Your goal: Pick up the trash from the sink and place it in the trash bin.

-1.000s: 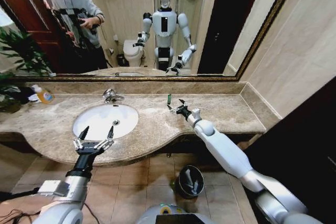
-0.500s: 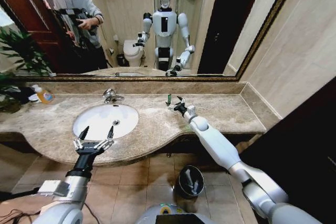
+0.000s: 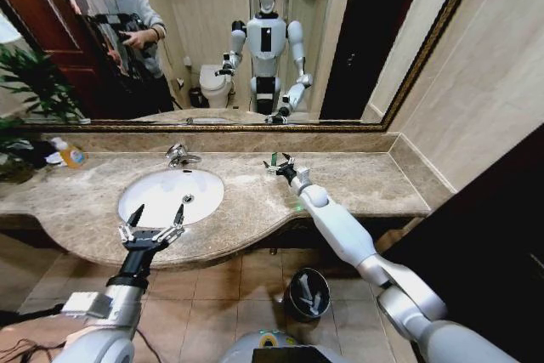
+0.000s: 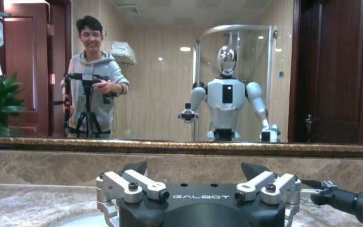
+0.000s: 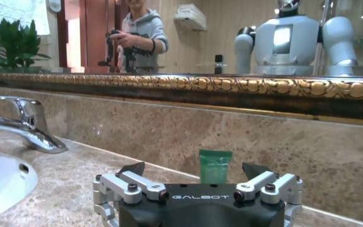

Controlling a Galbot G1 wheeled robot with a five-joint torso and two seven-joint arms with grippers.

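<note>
A tiny green bottle [image 3: 274, 159] stands upright on the brown marble countertop [image 3: 374, 180], right of the sink [image 3: 170, 195] and close to the backsplash. My right gripper [image 3: 280, 164] is open right at it. In the right wrist view the green bottle [image 5: 215, 165] sits just ahead of the open gripper [image 5: 194, 169], centred between the fingertips and untouched. My left gripper [image 3: 154, 220] hovers open over the sink's front rim, and the left wrist view shows the left gripper [image 4: 194, 169] holding nothing. The black trash bin [image 3: 291, 288] stands on the floor below the counter with pale items inside.
A chrome faucet [image 3: 180, 155] stands behind the basin. An orange soap bottle [image 3: 70, 155] and a green plant [image 3: 34, 82] occupy the far left of the counter. A mirror runs along the back wall, and a side wall bounds the counter on the right.
My right arm has stretched farther toward the backsplash, bringing its open gripper up to the green bottle. The left arm has not moved.
</note>
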